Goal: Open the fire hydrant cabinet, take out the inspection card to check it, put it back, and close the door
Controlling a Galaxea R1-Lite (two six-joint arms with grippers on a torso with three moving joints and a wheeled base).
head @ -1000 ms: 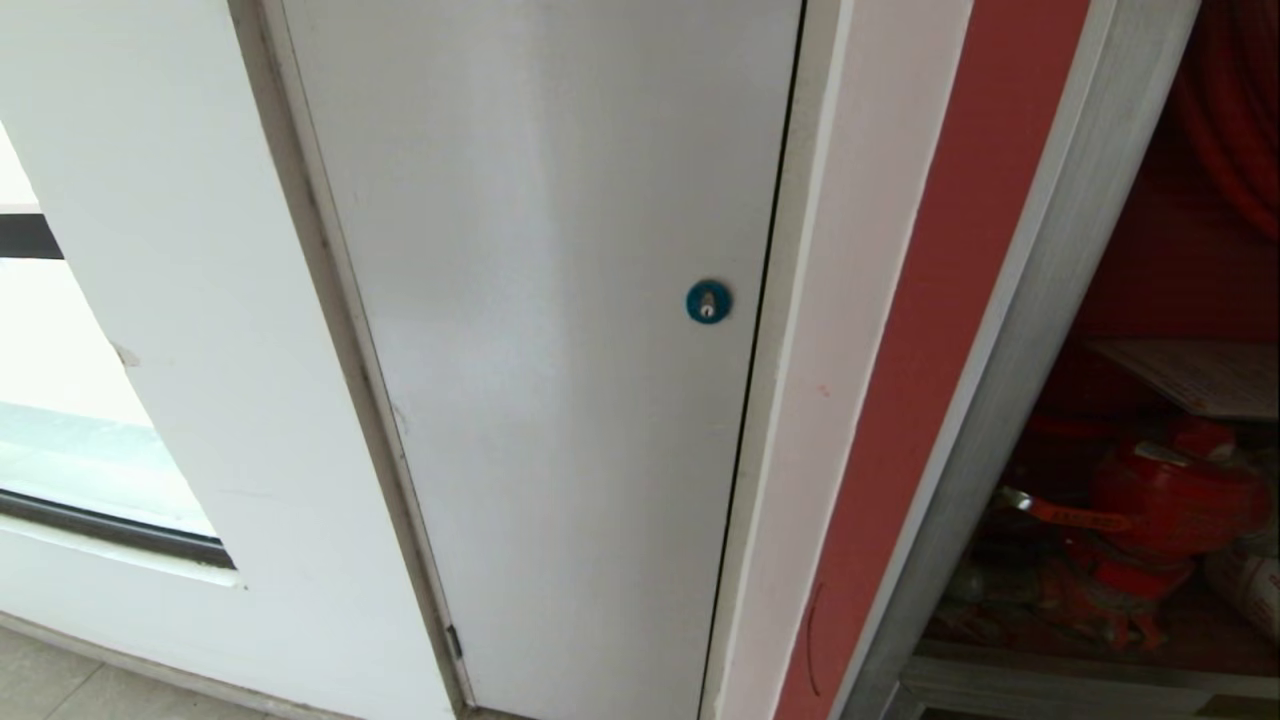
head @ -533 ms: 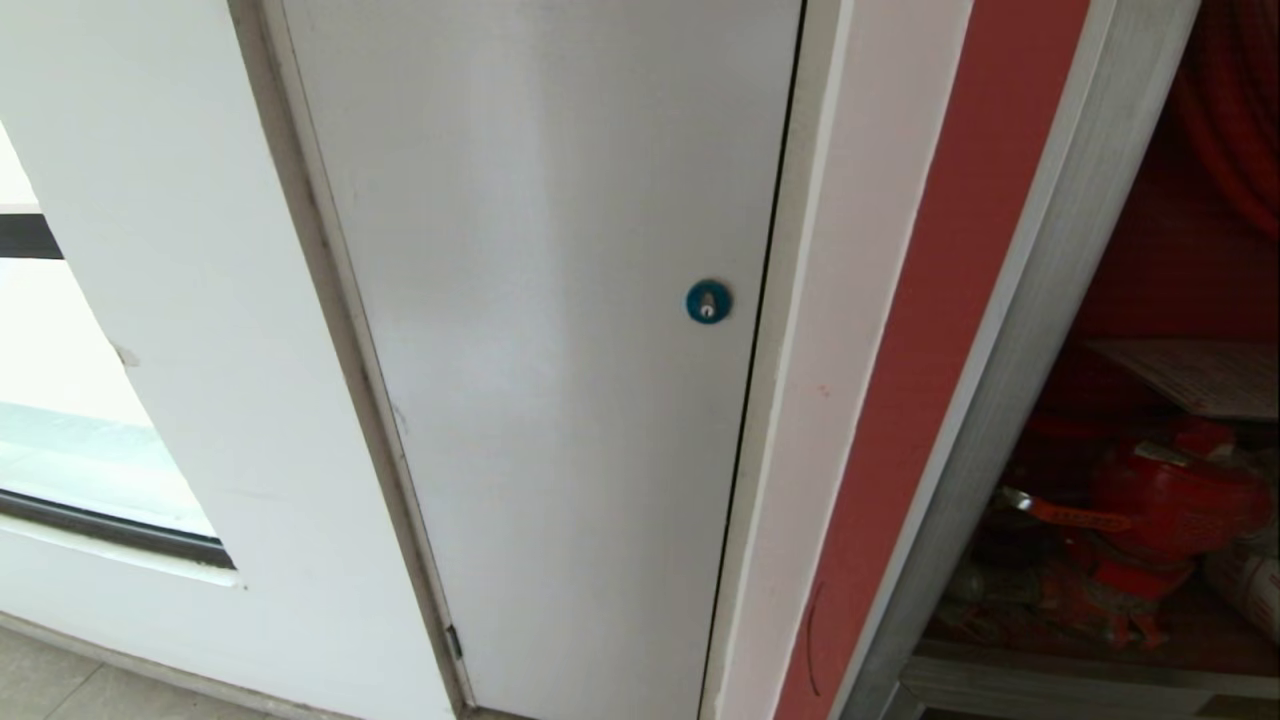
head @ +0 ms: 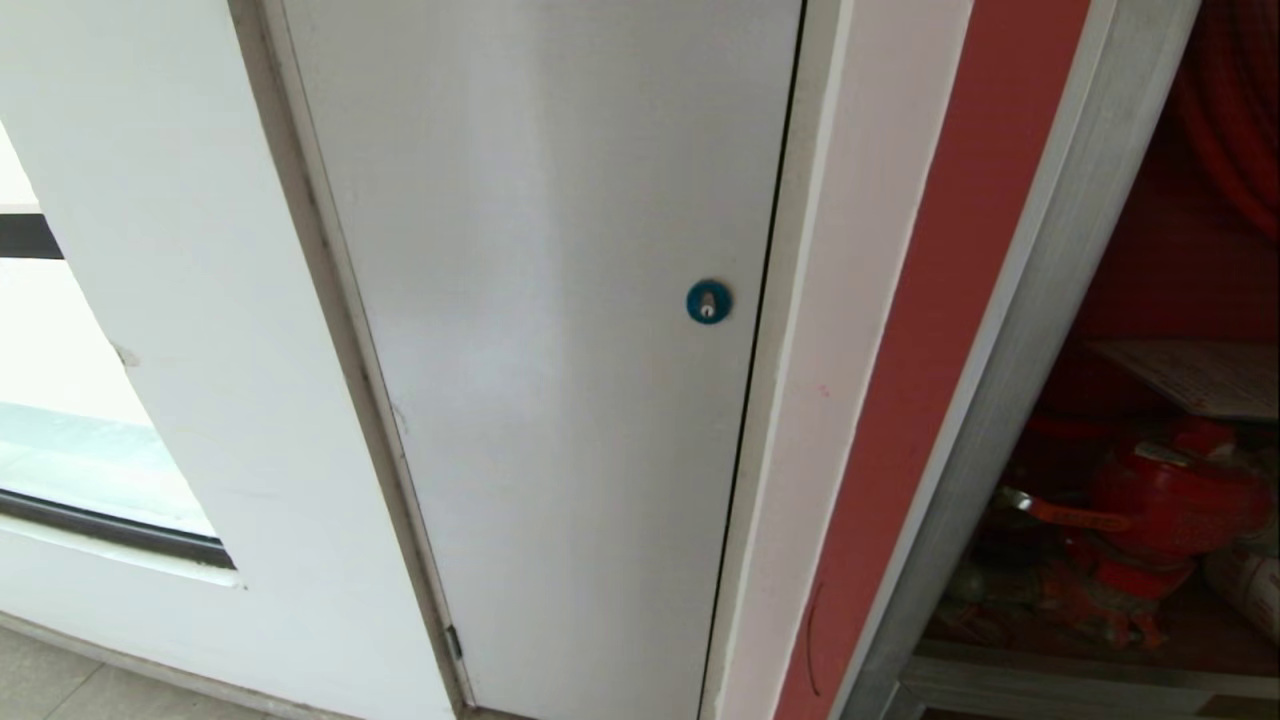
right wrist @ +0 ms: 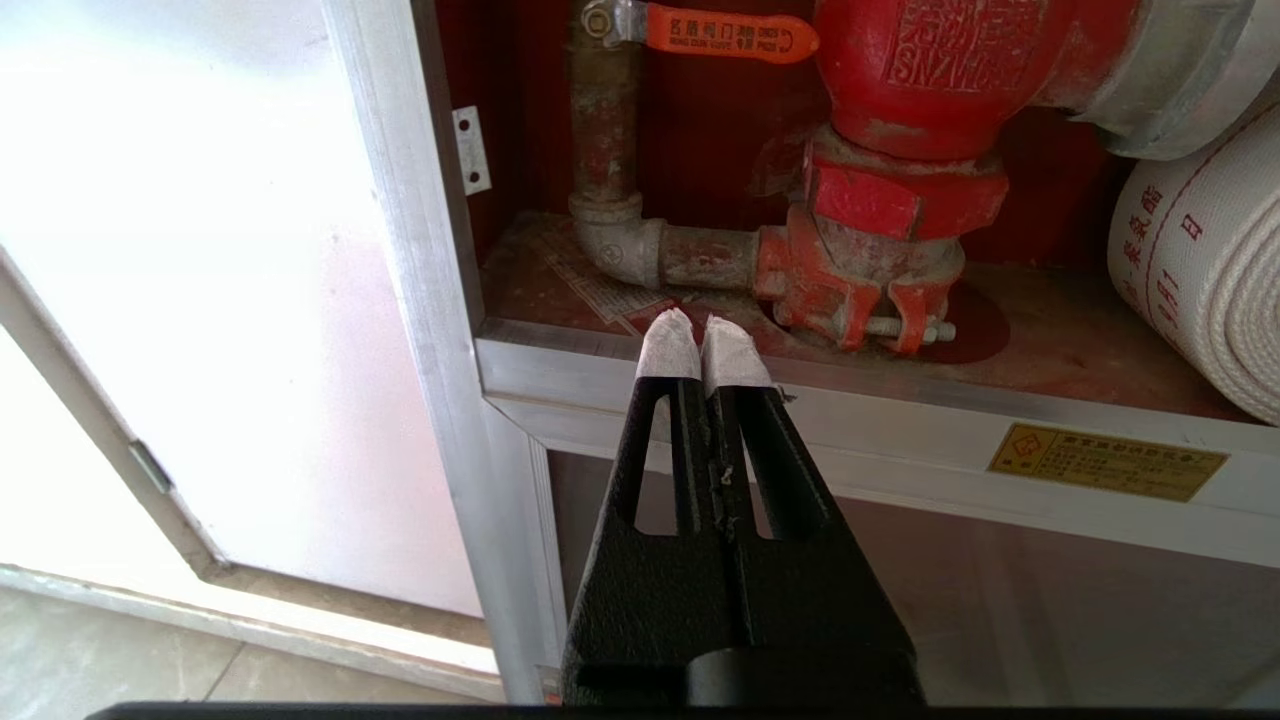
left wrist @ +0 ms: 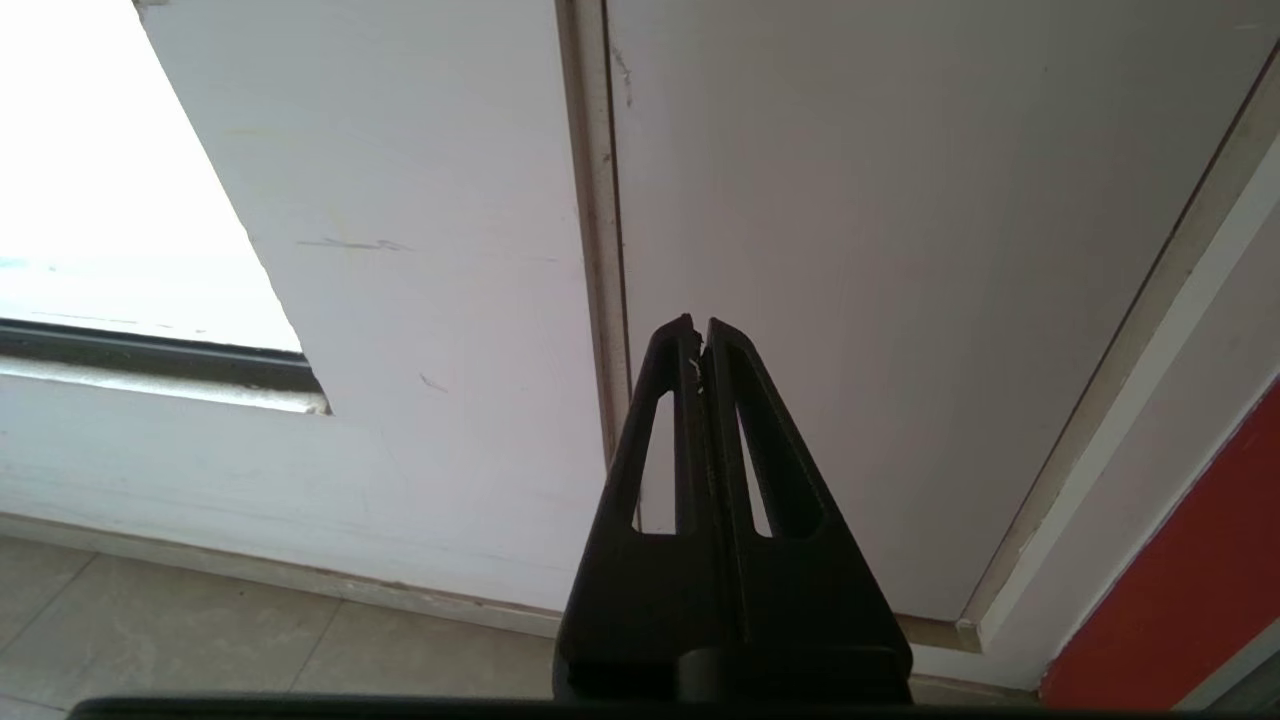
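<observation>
The fire hydrant cabinet point(head: 1040, 330) stands at the right edge of the head view, silver-framed, its red inside showing. A pale printed sheet point(head: 1195, 375), apparently the inspection card, lies tilted inside above a red valve point(head: 1170, 500). The cabinet's door is out of view. In the right wrist view my right gripper point(right wrist: 703, 322) is shut and empty, its white-taped tips just in front of the cabinet's silver sill point(right wrist: 900, 395), close to the valve point(right wrist: 900, 180). My left gripper point(left wrist: 697, 322) is shut and empty, facing a plain grey-white door. Neither arm shows in the head view.
A grey-white flush door point(head: 560, 350) with a round blue lock point(head: 708, 301) fills the middle. A window point(head: 60, 420) is at the left. A rolled white hose point(right wrist: 1210, 270) lies inside the cabinet. Below the sill is a panel, and on the sill is a yellow label point(right wrist: 1105, 462).
</observation>
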